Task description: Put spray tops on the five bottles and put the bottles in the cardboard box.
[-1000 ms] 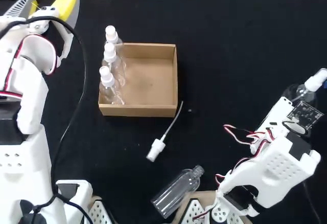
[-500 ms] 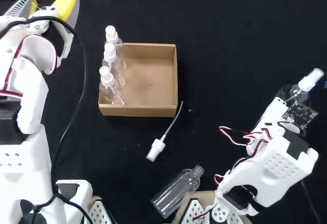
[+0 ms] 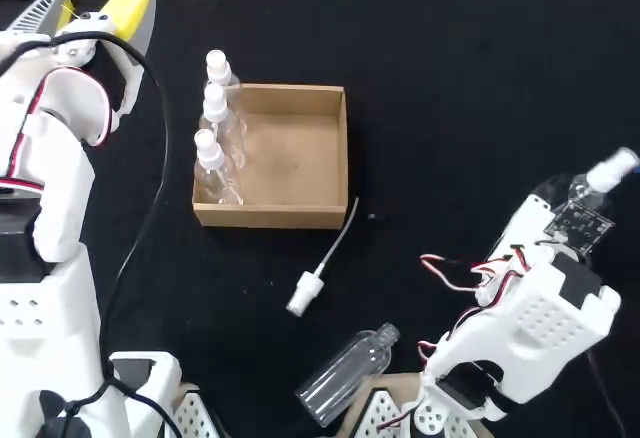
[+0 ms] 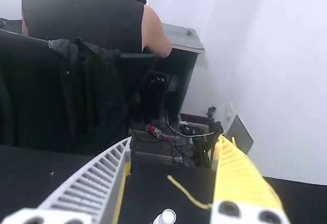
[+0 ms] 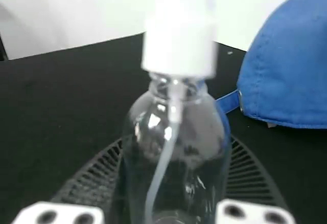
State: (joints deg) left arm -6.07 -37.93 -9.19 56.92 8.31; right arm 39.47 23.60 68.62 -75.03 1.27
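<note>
One clear bottle — white spray top fitted, dip tube inside — sits between the open jaws of the right gripper; the left gripper has its jaws spread.

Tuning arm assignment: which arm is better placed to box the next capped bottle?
Right, most likely. The right gripper is open around a capped bottle, so it only needs gripping and carrying to the cardboard box. The left gripper is open and empty, beyond the box's far left corner.
</note>
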